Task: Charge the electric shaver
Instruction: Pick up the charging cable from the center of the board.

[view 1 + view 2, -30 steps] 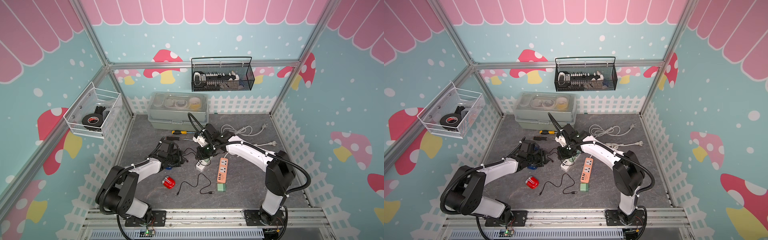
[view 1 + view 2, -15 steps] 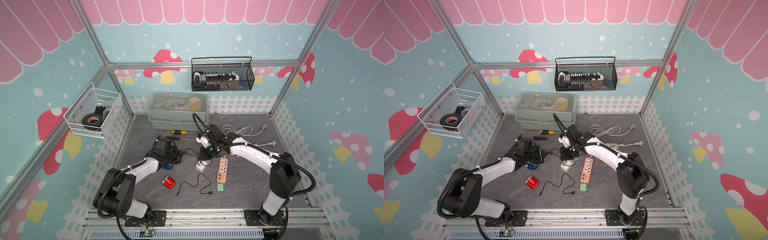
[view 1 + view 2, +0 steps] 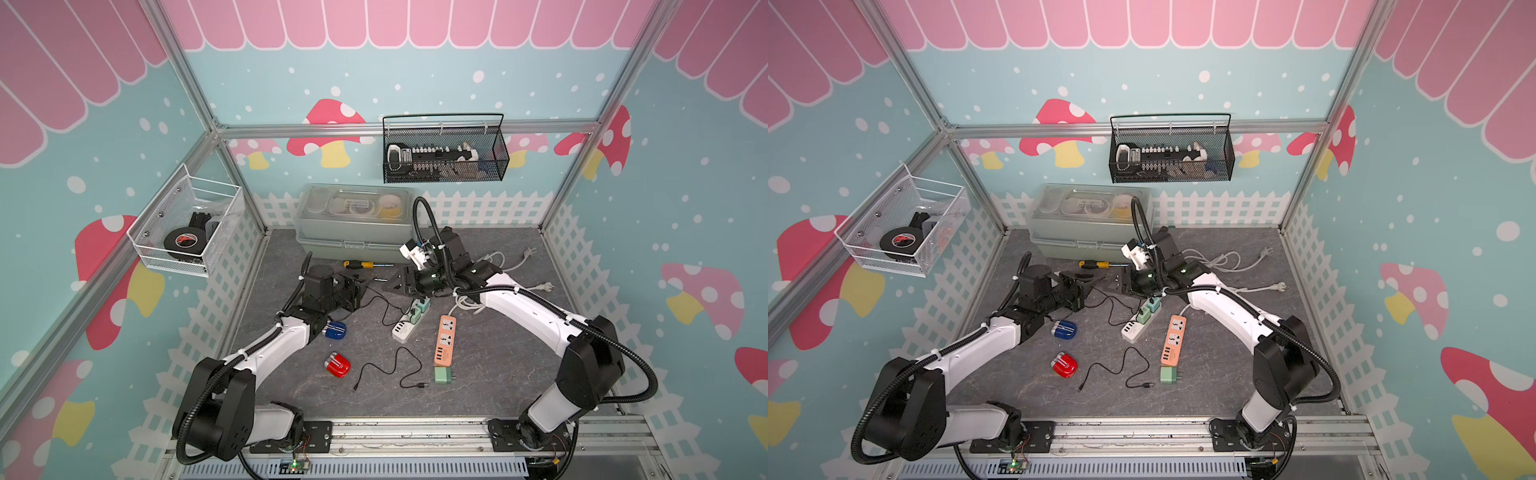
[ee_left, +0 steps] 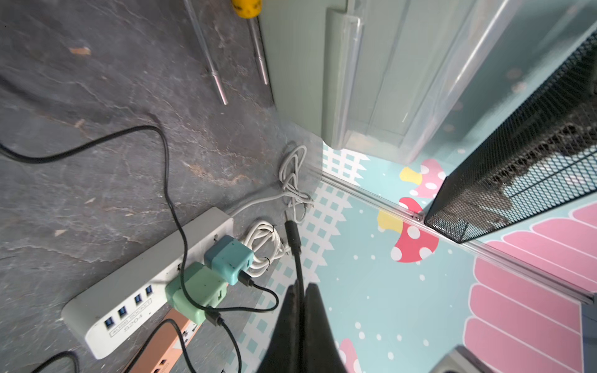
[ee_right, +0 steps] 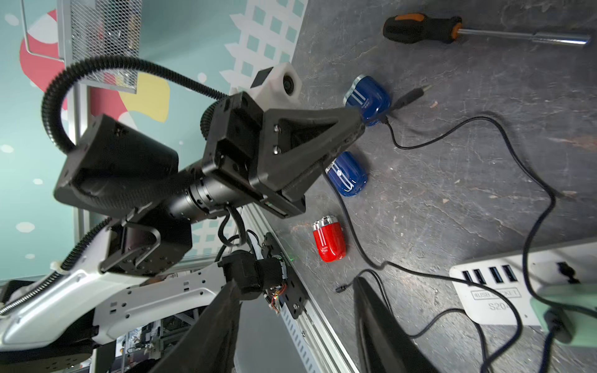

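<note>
Two blue shavers lie on the slate floor, one [image 5: 347, 174] nearer the red shaver [image 5: 329, 240], the other [image 5: 368, 100] just beyond my left gripper's tips. Only one blue shaver [image 3: 334, 331] shows from above, by the left wrist. My left gripper [image 4: 302, 284] is shut on a black charging cable just behind its plug [image 4: 292, 234]. The plug sticks out past the fingertips, above the floor. That cable runs to a green adapter [image 4: 197, 294] on the white power strip [image 4: 129, 290]. My right gripper [image 5: 297, 281] is open and empty, facing the left gripper [image 3: 365, 284].
An orange power strip [image 3: 444, 340], a loose green adapter [image 3: 444, 374] and a loose black cable [image 3: 390, 370] lie toward the front. A screwdriver [image 3: 361, 264] and a grey toolbox [image 3: 353, 224] are behind the grippers. White cords [image 3: 498, 266] lie at the back right.
The left gripper has shut on the cable and lifted slightly toward the back. The right gripper has opened and let go.
</note>
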